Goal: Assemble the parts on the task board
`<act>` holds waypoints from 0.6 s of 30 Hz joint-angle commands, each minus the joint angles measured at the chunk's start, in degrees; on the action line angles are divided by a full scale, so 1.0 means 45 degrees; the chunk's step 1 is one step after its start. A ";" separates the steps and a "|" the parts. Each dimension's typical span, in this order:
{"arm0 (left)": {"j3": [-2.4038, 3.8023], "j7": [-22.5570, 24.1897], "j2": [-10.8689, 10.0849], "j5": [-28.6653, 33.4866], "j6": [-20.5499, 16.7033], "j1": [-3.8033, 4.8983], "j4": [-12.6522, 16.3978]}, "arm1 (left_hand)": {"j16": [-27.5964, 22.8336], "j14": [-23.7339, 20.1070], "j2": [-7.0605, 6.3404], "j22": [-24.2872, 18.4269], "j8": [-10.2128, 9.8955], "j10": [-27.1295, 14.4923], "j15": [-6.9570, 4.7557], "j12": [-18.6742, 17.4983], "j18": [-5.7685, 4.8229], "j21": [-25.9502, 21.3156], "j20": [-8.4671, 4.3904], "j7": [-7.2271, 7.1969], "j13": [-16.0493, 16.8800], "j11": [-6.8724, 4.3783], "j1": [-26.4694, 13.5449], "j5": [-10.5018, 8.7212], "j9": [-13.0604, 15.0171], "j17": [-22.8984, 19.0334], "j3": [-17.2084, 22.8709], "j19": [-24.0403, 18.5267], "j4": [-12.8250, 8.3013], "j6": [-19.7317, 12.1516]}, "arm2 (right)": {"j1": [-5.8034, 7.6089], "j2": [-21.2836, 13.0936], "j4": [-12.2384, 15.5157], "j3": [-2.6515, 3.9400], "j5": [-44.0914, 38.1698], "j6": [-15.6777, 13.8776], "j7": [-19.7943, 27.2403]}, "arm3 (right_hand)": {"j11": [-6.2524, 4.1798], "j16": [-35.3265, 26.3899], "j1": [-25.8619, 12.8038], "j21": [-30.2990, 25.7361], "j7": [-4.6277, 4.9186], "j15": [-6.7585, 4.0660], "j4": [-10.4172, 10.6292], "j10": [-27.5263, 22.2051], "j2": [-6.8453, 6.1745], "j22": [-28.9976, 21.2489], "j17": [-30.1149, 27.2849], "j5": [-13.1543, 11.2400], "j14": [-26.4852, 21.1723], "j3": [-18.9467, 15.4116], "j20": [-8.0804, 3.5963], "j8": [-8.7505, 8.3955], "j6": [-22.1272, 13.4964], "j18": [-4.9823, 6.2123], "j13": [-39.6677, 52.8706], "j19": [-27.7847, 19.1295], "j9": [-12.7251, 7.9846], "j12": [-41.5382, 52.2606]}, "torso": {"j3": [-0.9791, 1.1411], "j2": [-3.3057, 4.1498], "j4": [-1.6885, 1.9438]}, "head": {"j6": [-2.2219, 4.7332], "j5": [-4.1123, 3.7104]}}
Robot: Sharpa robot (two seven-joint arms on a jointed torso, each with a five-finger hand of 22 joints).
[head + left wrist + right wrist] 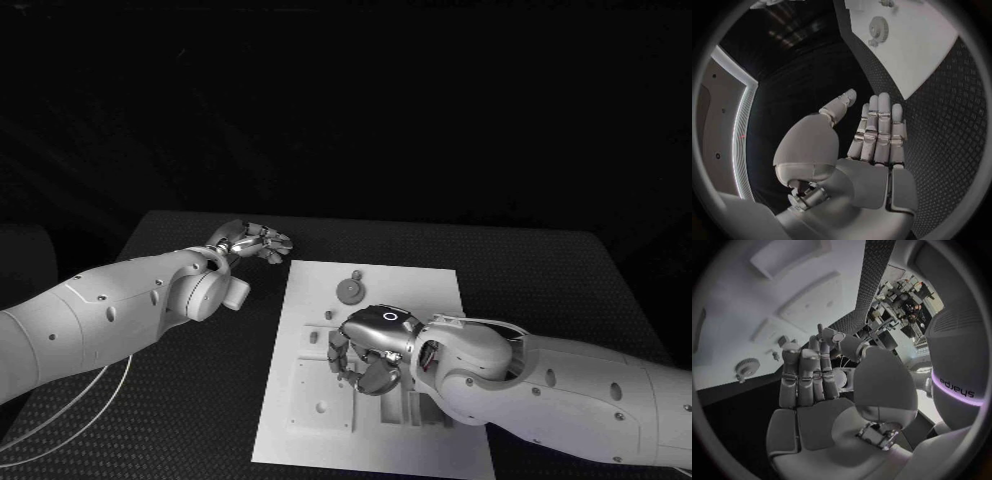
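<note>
Right hand (369, 350) over task board (433, 285); left hand (257, 242) beside it

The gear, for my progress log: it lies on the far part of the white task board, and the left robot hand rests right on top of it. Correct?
Not quite. The gear does lie on the far part of the task board, but the left robot hand is not on it. The head view shows that hand off the board, over the black table beside the board's far left corner, holding nothing.
</note>
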 commanded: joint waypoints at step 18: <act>0.0000 0.0214 0.0453 -0.0021 0.0516 -0.0387 -0.0481 | -0.0075 0.0074 0.0024 0.0017 0.0044 -0.0080 -0.0005 -0.0044 0.0014 -0.0079 -0.0010 -0.0025 -0.0015 -0.0034 -0.0052 0.0007 -0.0025 0.0048 -0.0055 0.0049 0.0017 -0.0099 | -0.0645 0.0532 -0.0797 -0.0221 -0.1967 0.0013 -0.0096 | -0.0161 -0.0075 -0.0006 -0.0053 0.0077 -0.0033 -0.0118 0.1504 0.0076 0.0141 0.0031 0.0077 -0.0049 -0.0051 -0.0051 0.0012 0.0013 0.0377 0.0028 0.0008 0.0041 -0.0080 | -0.0062 -0.0779 -0.0091 | -0.0444 0.0344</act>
